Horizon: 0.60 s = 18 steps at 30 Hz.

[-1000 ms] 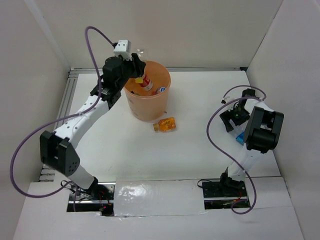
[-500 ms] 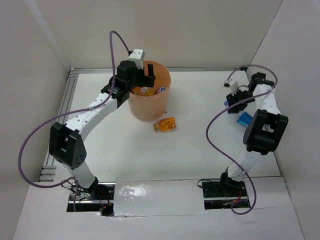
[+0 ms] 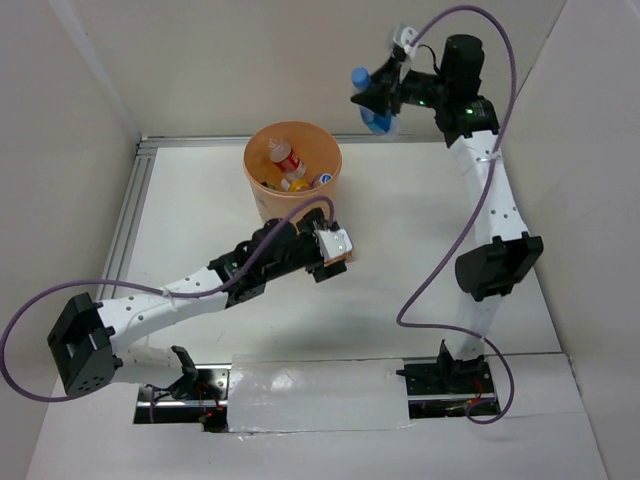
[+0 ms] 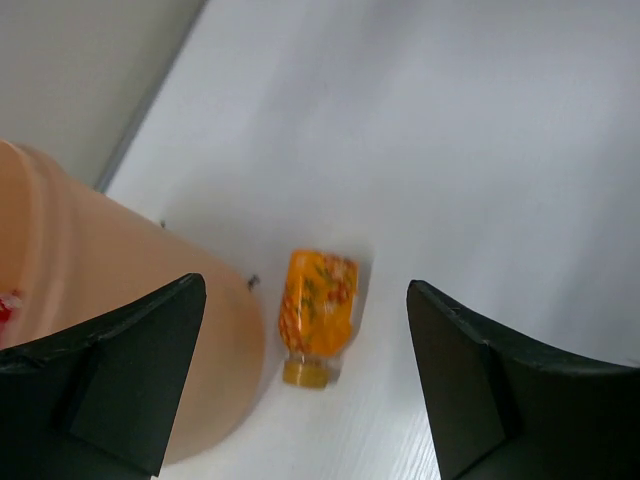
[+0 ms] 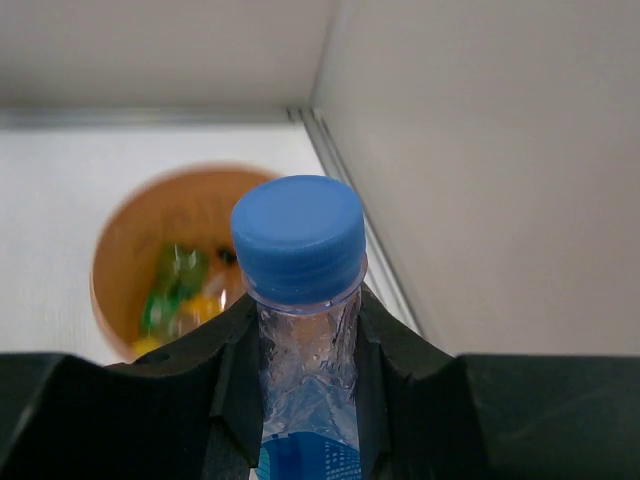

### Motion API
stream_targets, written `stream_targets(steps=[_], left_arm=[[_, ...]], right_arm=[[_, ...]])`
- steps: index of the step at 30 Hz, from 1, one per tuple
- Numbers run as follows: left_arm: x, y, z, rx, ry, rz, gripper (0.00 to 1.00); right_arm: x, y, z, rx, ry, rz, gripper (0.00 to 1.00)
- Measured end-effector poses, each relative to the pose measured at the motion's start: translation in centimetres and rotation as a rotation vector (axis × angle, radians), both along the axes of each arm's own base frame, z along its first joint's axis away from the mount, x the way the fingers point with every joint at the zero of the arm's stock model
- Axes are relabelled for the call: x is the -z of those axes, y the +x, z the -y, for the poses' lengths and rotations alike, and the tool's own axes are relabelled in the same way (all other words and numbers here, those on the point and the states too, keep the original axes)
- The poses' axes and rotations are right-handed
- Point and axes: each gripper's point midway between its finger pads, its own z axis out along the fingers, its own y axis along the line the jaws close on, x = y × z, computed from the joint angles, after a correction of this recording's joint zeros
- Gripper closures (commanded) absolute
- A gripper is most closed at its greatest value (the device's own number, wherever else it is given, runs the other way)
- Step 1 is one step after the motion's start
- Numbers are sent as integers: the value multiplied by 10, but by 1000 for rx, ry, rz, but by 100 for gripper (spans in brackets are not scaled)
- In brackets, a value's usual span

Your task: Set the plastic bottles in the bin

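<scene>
Left wrist view: left gripper (image 4: 305, 285) status?
- Fingers (image 4: 120, 380) wide, empty. Short orange bottle (image 4: 318, 305) lies on its side on the table (image 4: 480, 150) between them, lined up for a grab, I'd guess. Bin (image 4: 80, 270) wall just beside one finger, could clip it.
- Right gripper (image 5: 303, 310)?
- Clamped on blue-capped clear bottle (image 5: 298, 235), held high, likely for a drop. Bin lies beyond the fingertips, red-labelled bottle (image 3: 285, 158) inside.

orange bottle (image 4: 318, 310) lying beside bin (image 4: 100, 270) | blue-capped bottle (image 5: 300, 300) held aloft
</scene>
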Motion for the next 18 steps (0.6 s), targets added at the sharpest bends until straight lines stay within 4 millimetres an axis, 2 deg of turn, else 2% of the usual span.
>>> stream_targets(steps=[3, 4, 7, 8, 9, 10, 11, 12, 15, 18], left_arm=[[58, -4, -10, -8, 134, -19, 5], [73, -3, -11, -12, 168, -22, 5], [98, 10, -9, -43, 228, -1, 5], [103, 15, -7, -58, 237, 8, 5], [108, 20, -6, -69, 248, 20, 5], [115, 25, -5, -88, 259, 27, 4], [121, 29, -5, -100, 272, 26, 4], [127, 33, -4, -113, 283, 26, 4], [143, 45, 2, -138, 314, 18, 4], [155, 54, 8, -148, 337, 9, 4]], right_arm=[[-40, 2, -53, -107, 92, 61, 100], [-45, 1, -71, -142, 114, 68, 100], [-37, -8, -120, -227, 156, 13, 99], [-31, -11, -133, -249, 163, -18, 94], [-23, -13, -145, -265, 168, -49, 87], [-16, -17, -158, -288, 172, -82, 72], [-7, -19, -168, -301, 171, -113, 52], [2, -21, -176, -313, 169, -149, 18], [23, -22, -185, -310, 155, -232, 6], [37, -13, -176, -278, 142, -275, 5]])
